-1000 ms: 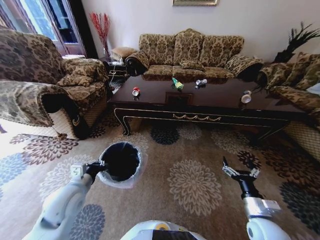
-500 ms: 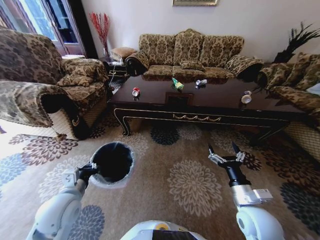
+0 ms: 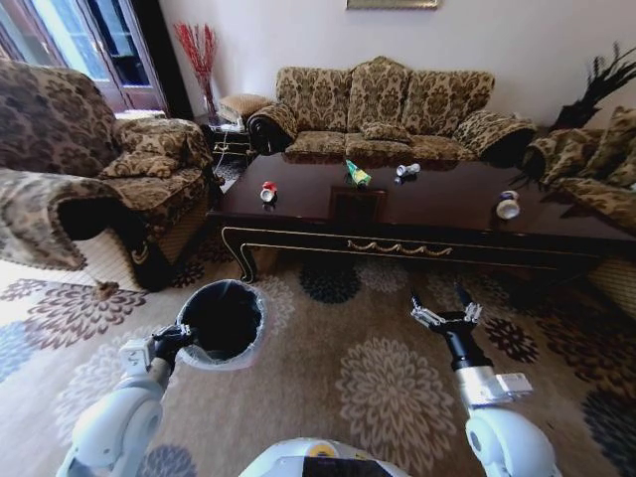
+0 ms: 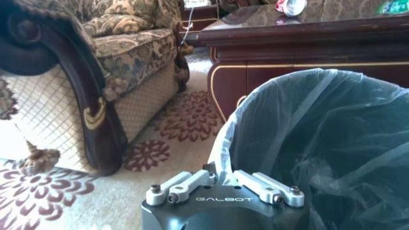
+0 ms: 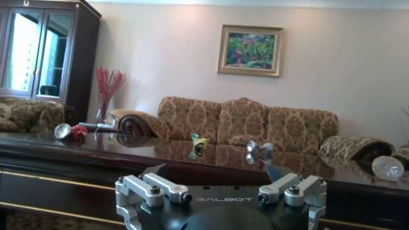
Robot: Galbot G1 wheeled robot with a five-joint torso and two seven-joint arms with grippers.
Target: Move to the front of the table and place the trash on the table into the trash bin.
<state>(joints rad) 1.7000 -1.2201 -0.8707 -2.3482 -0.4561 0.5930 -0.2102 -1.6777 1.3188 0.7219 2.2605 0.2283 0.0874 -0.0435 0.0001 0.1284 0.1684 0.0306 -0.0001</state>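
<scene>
Facing: a dark glossy worktop with gold trim, set on a floral carpet before a patterned sofa
Trash bin: black, whitish liner, on the carpet well short of the worktop's front-left corner
Left gripper: clamped on the bin's left rim
Right gripper: raised above the carpet, fingers spread apart, holding nothing
Blue-and-white can: lying toward the worktop's right end
Red-and-white can: near the left edge
Green wrapper: near the far edge, about midway along
Silvery can: just right of the wrapper, by the far edge
</scene>
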